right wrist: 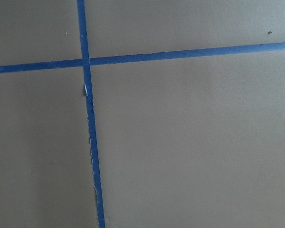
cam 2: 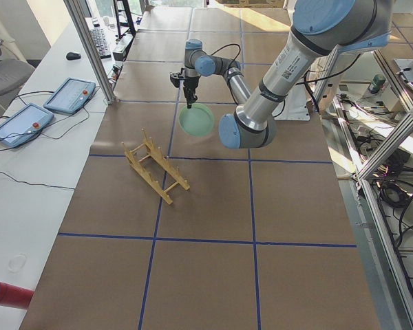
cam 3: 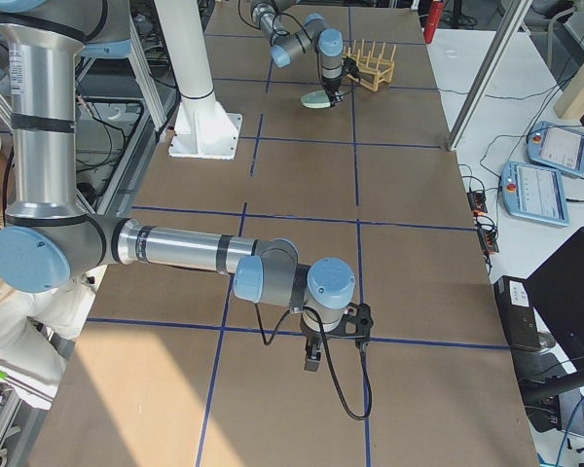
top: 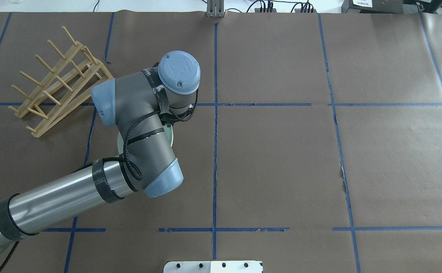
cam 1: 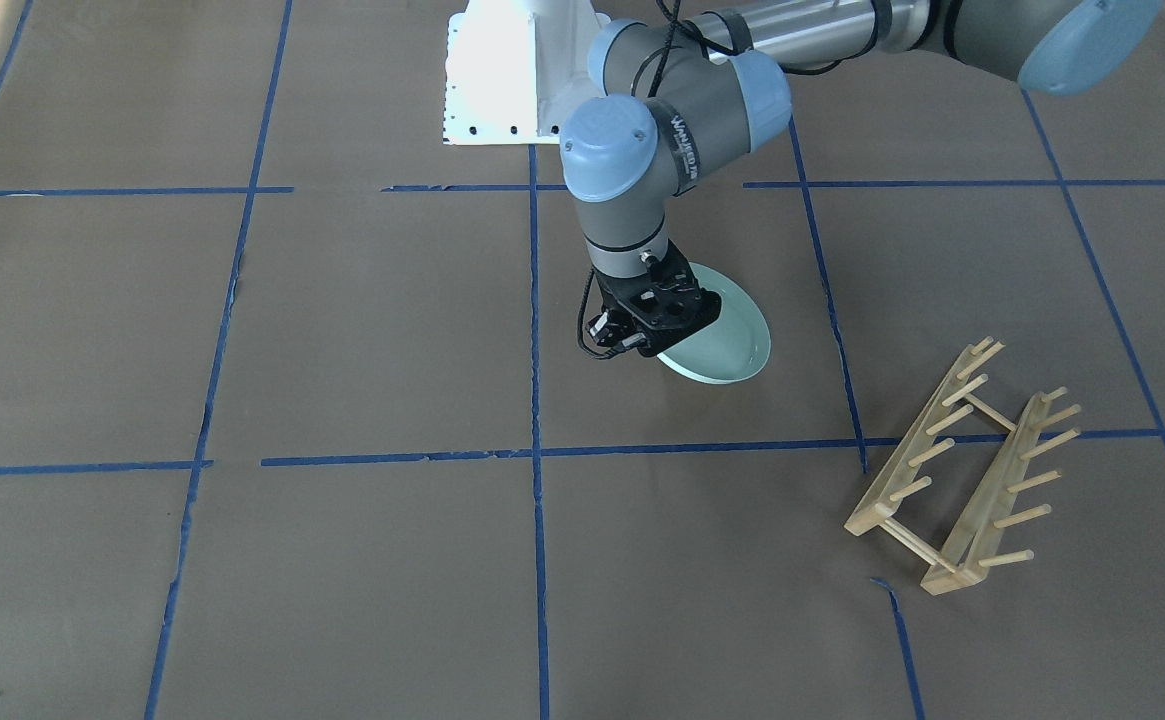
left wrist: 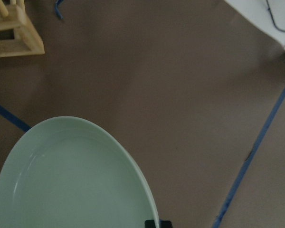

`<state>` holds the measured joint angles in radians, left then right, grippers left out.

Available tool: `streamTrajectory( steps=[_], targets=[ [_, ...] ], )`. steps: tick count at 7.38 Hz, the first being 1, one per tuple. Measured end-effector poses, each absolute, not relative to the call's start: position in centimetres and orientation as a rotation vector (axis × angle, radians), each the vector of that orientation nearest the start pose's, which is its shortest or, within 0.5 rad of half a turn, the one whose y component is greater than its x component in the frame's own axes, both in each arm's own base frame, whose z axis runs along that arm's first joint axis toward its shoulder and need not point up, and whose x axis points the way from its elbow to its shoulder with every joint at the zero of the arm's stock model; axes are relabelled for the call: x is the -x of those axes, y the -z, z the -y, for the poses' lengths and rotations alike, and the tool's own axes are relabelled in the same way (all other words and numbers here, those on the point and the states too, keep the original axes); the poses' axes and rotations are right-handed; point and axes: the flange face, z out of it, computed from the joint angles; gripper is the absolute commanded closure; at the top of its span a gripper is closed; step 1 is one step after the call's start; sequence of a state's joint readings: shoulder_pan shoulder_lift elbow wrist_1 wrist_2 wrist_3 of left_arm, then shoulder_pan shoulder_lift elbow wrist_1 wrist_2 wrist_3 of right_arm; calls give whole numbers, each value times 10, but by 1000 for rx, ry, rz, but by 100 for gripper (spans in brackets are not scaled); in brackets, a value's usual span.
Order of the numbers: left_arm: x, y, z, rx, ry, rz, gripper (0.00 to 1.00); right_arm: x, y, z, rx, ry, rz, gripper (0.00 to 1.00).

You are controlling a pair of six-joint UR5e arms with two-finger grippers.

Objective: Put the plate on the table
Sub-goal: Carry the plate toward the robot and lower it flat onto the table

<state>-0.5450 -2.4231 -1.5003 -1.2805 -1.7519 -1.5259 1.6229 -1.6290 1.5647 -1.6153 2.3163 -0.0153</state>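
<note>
The pale mint-green plate hangs tilted from my left gripper, which is shut on its rim, low over the brown-paper table. I cannot tell whether the plate's lower edge touches the paper. In the left wrist view the plate fills the lower left and a dark fingertip grips its edge. In the overhead view only a sliver of the plate shows under the arm. My right gripper shows only in the exterior right view, low over the table and far from the plate; I cannot tell if it is open or shut.
The wooden peg rack stands empty on the table on the robot's left side of the plate, also in the overhead view. The white robot base is behind the plate. Blue tape lines cross under the right wrist.
</note>
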Motion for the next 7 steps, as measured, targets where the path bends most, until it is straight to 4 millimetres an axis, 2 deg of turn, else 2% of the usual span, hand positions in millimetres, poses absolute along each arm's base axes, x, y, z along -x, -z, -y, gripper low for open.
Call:
streamTrajectory(
  steps=[1, 2, 4, 5, 6, 7],
  targets=[
    [-588, -215, 460, 32, 402, -470, 44, -90, -696, 454, 79, -76, 748, 0],
    [-598, -222, 451, 29, 383, -442, 0, -90, -696, 454, 79, -76, 748, 0],
    [-598, -220, 443, 15, 369, -446, 0, -90, -696, 454, 79, -76, 748, 0],
    [-581, -208, 442, -7, 350, -490, 0, -90, -696, 454, 79, -76, 748, 0],
    [-545, -195, 449, -51, 316, -561, 0, -90, -696, 454, 79, -76, 748, 0],
    [-496, -193, 470, -113, 286, -657, 0, -90, -696, 454, 79, -76, 748, 0]
  ],
)
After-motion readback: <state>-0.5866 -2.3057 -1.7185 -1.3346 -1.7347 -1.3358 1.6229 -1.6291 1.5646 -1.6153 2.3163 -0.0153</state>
